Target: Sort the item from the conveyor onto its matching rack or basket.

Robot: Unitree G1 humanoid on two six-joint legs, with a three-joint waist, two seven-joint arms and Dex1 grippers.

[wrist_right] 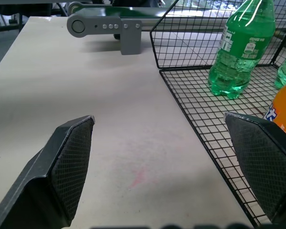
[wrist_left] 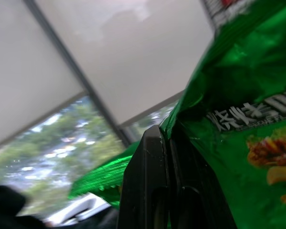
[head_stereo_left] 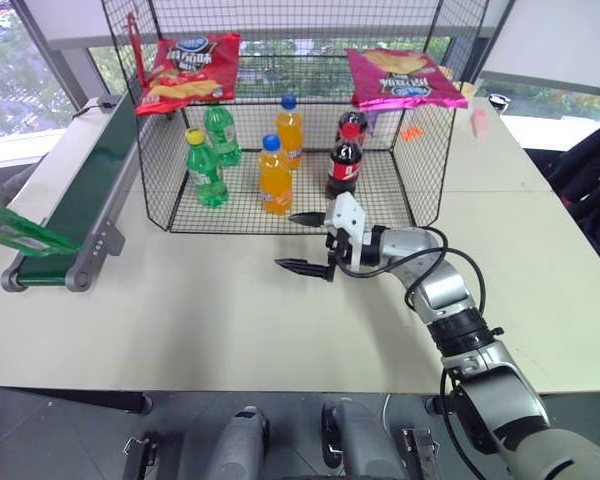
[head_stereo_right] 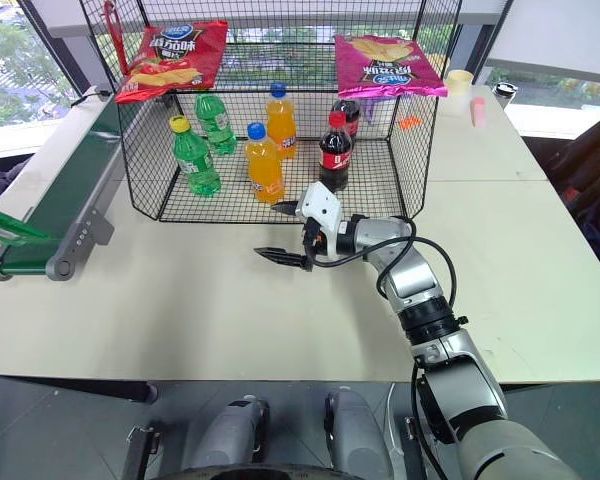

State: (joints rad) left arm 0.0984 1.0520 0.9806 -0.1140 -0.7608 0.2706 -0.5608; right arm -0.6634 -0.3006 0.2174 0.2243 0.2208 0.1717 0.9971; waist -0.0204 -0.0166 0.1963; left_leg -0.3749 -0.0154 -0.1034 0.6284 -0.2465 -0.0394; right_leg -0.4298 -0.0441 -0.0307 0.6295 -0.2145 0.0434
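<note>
Over the near end of the conveyor (head_stereo_left: 75,200), at the scene's far left edge, the green crisp bag (head_stereo_left: 20,232) hangs in the air, pinched between the clenched black fingers (wrist_left: 150,191) of the left gripper (wrist_left: 169,181). To the right stands a black mesh cage (head_stereo_left: 160,170); a red bag (head_stereo_left: 190,68) and a pink bag (head_stereo_left: 400,78) lie on its top shelf (head_stereo_left: 290,48). Just in front of the cage, the right gripper (head_stereo_left: 305,242) hovers above the table (head_stereo_left: 180,310), fingers spread wide and empty.

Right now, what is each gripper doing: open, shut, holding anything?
Left gripper: shut on the green crisp bag.
Right gripper: open, holding nothing, above the table.
</note>
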